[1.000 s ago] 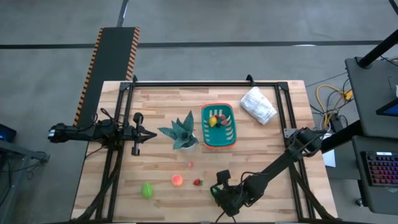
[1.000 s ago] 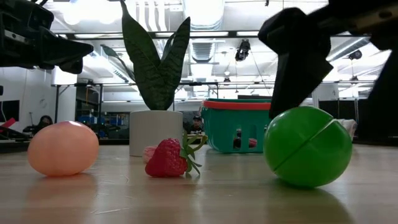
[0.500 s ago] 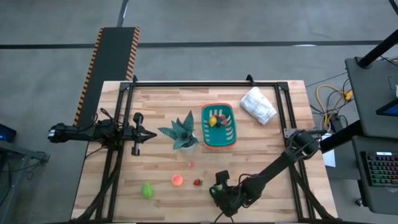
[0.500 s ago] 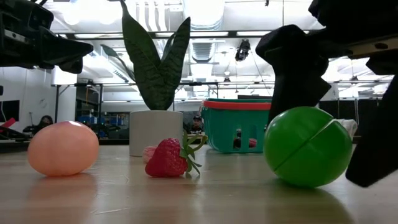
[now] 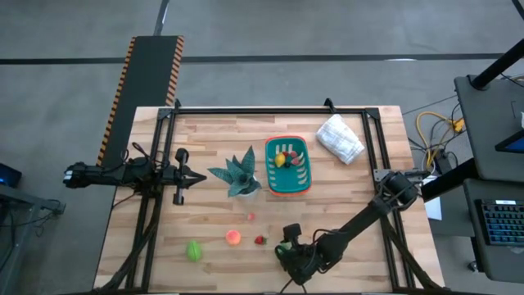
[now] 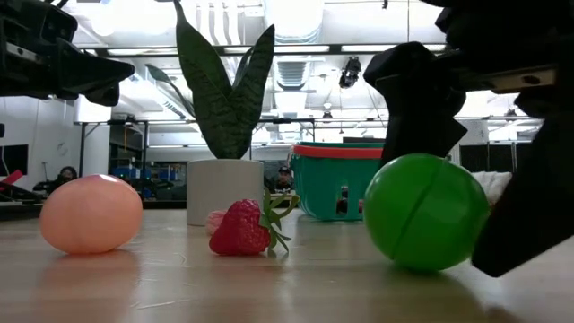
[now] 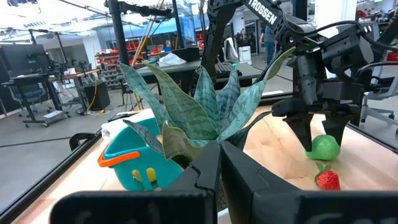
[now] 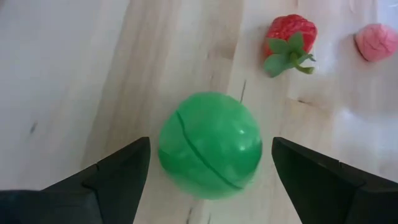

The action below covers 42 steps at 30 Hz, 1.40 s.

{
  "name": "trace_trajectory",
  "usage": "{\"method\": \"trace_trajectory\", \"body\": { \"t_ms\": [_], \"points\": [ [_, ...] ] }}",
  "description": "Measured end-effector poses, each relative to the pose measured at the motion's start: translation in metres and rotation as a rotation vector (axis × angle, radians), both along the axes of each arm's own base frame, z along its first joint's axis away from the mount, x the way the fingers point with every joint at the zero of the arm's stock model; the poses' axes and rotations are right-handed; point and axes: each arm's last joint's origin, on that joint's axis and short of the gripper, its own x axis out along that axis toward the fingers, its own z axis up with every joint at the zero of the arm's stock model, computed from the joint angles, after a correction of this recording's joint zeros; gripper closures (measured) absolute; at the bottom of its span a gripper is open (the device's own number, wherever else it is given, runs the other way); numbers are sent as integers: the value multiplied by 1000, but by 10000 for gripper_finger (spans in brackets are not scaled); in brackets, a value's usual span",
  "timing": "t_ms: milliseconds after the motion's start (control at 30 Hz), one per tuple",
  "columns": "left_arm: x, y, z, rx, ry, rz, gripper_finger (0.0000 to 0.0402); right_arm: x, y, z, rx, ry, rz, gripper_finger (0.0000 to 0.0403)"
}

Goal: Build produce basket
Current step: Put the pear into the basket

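Note:
A green toy ball rests on the table near its near edge. My right gripper hangs over it, open, pointing down, one finger on each side of the ball. Left of it lie a strawberry, a peach-coloured fruit, a small pink piece and another green piece. The teal basket stands farther back with yellow and red pieces inside. My left gripper waits, shut, left of the plant. My right gripper straddles the green ball from above. The right wrist view shows a narrow gap on each side. In the low view one finger overlaps the ball's edge, so I cannot tell whether it touches.
A teal spiky-leaved plant in a white pot stands between my left gripper and the basket. A white bag lies at the far right. The table's near edge runs close by the right gripper. Bare wood lies at the near left.
My right gripper has come down around the green ball, and one finger now shows low beside it. The ball has rolled a little toward the table's left, and its seam now stands steeper in the low view.

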Motion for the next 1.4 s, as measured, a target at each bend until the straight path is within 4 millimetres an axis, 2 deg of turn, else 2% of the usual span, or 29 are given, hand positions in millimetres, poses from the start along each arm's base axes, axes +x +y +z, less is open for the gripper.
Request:
{"method": "trace_trajectory", "body": {
  "t_ms": [700,1400],
  "points": [
    [0,0,0,0,-1,0,402,8,-4,2,-6,-29,51,76],
    [0,0,0,0,-1,0,402,0,-10,-2,-64,57,46,76]
  ]
}}
